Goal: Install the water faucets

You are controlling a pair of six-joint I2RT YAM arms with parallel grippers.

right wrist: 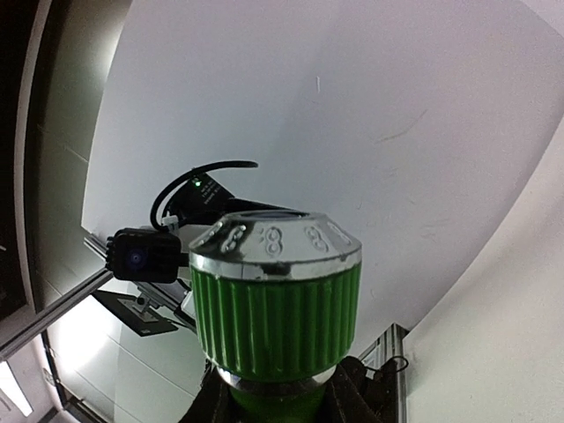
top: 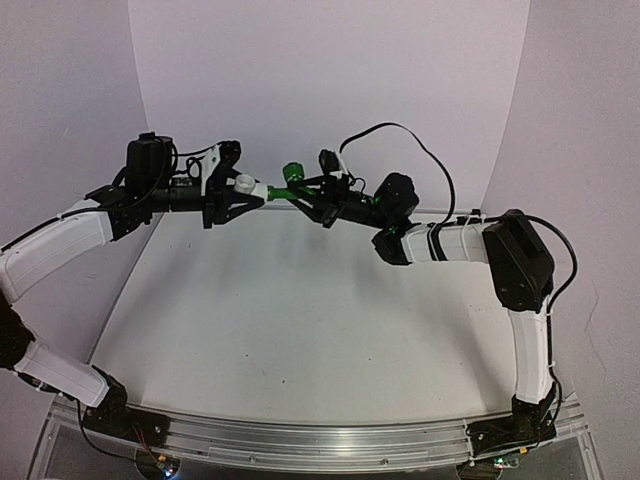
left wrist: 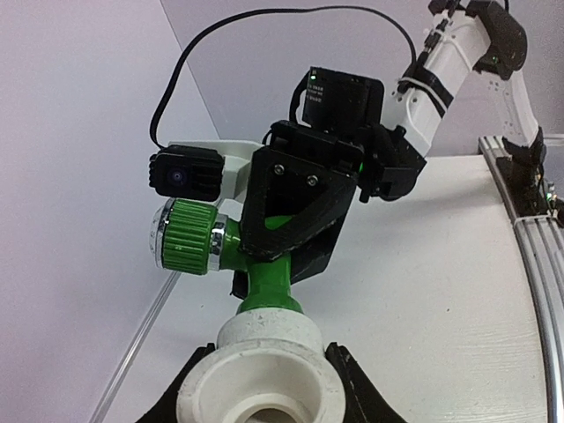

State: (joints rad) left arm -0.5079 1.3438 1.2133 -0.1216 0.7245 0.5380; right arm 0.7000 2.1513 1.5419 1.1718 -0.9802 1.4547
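Right claw [top: 297, 190] around green tap [left wrist: 256, 264], knob [right wrist: 275, 304] embossing unreadable.

White matte surface [top: 300, 330] with faint grain, pale lilac backdrop [top: 330, 70] rising behind it, matching lilac side panels [top: 60, 100] at left and right, brushed aluminium rail [top: 320, 440] along the near edge, soft even light, small glints on the rail

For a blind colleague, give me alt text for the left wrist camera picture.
The right gripper holds a green tap, its stem meeting a white fitting held in the left gripper, above a white table.
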